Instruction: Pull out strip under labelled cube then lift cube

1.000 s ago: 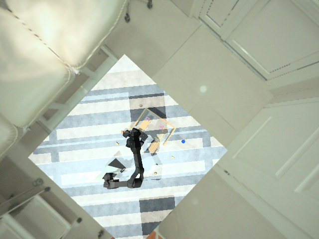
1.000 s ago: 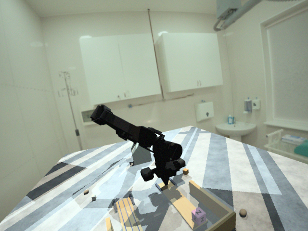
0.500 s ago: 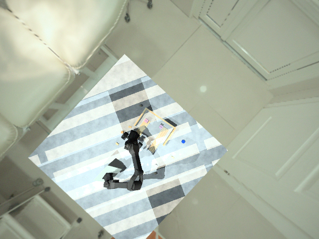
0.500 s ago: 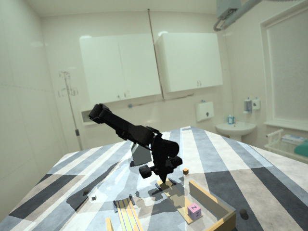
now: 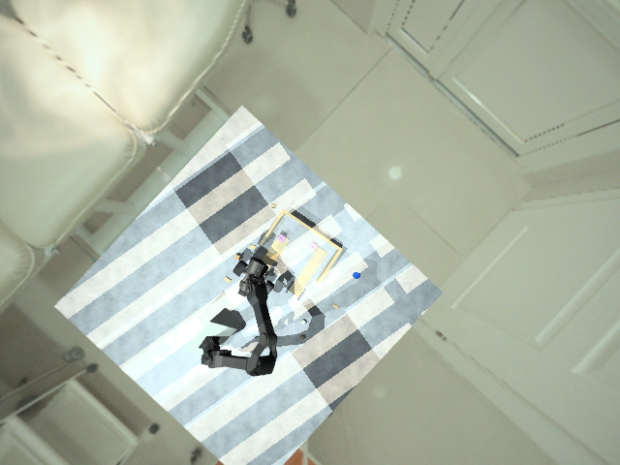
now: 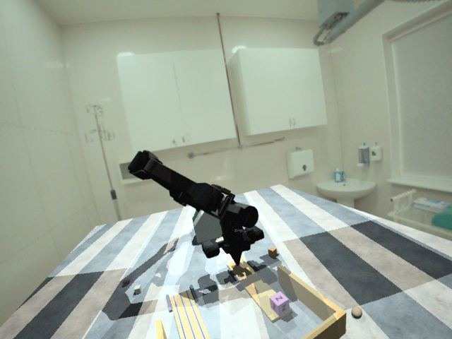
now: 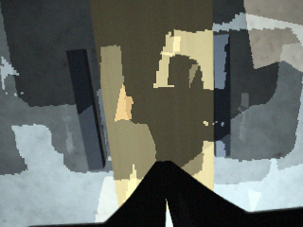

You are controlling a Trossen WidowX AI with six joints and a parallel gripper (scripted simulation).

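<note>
Black hand [image 6: 237, 259] over a plain tan strip [image 6: 257, 288]; pink lettered cube [image 6: 279, 303]; blue-lined yellow strip [image 6: 188, 316]; table [image 6: 328, 233] striped grey, blue, white.

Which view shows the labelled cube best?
Exterior: the pink labelled cube sits unobstructed on its tan strip, letter readable. Top shows it only as a tiny pink patch. Wrist shows the strip, no cube.
</note>
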